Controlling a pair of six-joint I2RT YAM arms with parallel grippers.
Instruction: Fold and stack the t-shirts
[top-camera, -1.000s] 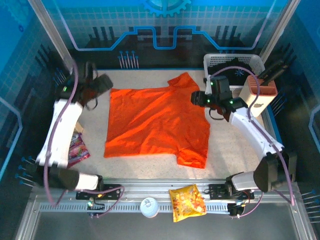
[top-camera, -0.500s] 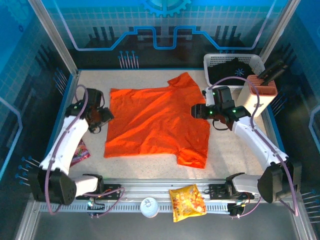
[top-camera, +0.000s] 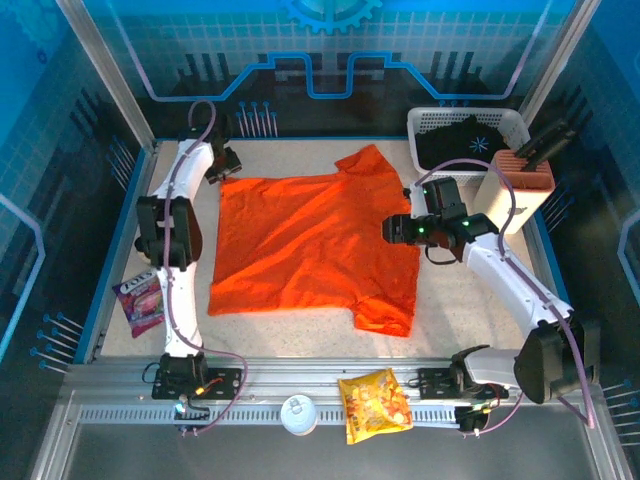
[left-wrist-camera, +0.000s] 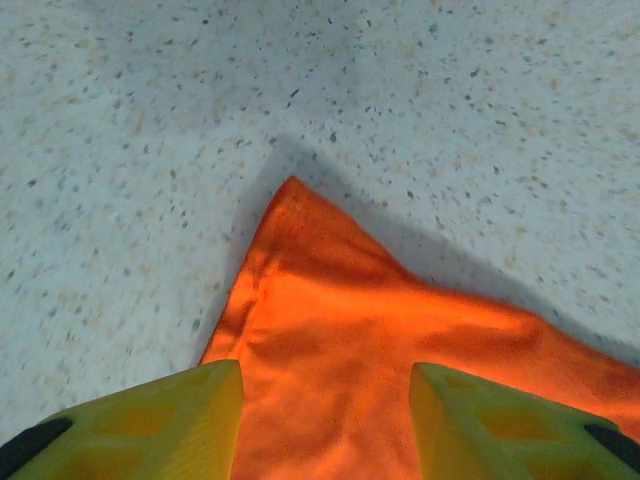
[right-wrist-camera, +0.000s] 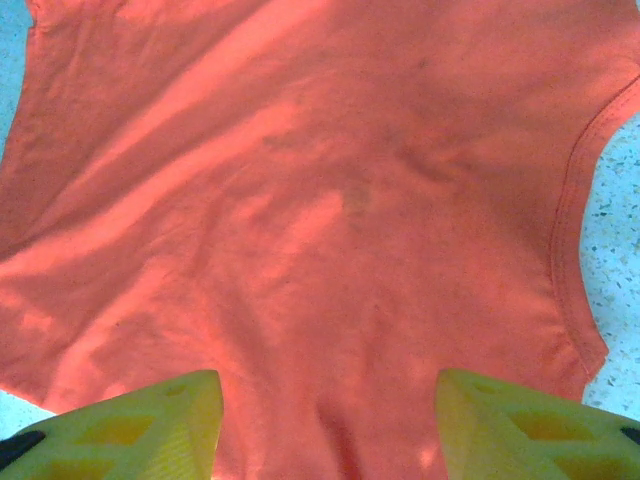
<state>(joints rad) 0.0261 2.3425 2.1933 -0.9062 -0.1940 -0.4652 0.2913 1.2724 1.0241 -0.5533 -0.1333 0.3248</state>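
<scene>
The orange t-shirt lies spread flat on the speckled table, sleeves at the back centre and front right. My left gripper hangs open over the shirt's back left corner, yellow fingers apart above the cloth. My right gripper stands open over the shirt's right edge, and orange cloth spreads between its fingers. The black shirt with a pale-blue starburst sits in the white basket at the back right.
A tan block with dark handles stands beside the basket. A purple snack packet lies at the left edge. A yellow-orange snack bag and a white cup rest on the front rail.
My left arm has swung from the table's left side up to the shirt's back left corner. My right gripper has shifted slightly toward the front along the shirt's right edge.
</scene>
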